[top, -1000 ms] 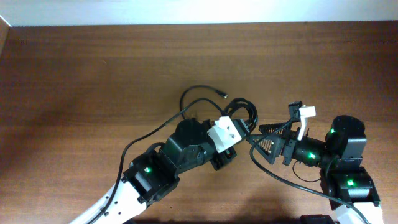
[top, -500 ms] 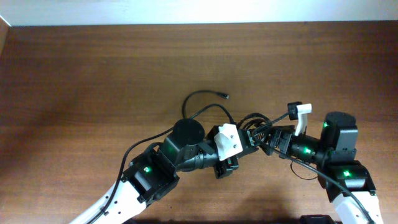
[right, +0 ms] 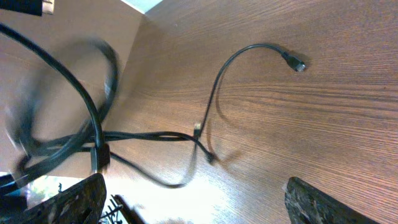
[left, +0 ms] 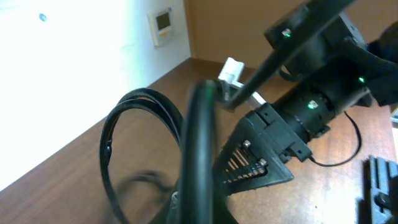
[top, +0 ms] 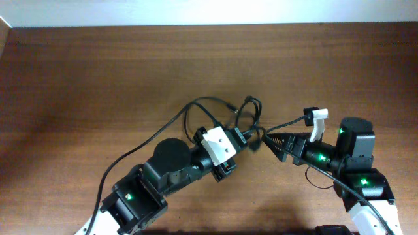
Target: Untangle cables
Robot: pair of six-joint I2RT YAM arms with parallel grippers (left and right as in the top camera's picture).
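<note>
The thin black cables (top: 248,112) form a tangled loop at the table's middle, with a plug end (top: 230,104) pointing right. My left gripper (top: 243,137) is shut on the bundle. In the left wrist view a cable (left: 198,143) runs up through the jaws and a loop (left: 118,143) hangs to the left. My right gripper (top: 269,140) is open, just right of the bundle and facing it. In the right wrist view its fingers (right: 193,183) are spread wide, with cable strands (right: 214,102) and a plug (right: 297,63) lying on the wood beyond them.
The left arm's thicker black cable (top: 140,147) crosses the table from the lower left. The right arm's own cable (top: 313,179) curls beside its wrist, which carries a white clip (top: 318,117). The table's far edge (top: 209,26) meets a white wall.
My left gripper has pulled back to the left with the cable bundle, drawing the loop upward. My right gripper, close on the bundle half a second ago, is now open and apart from it.
</note>
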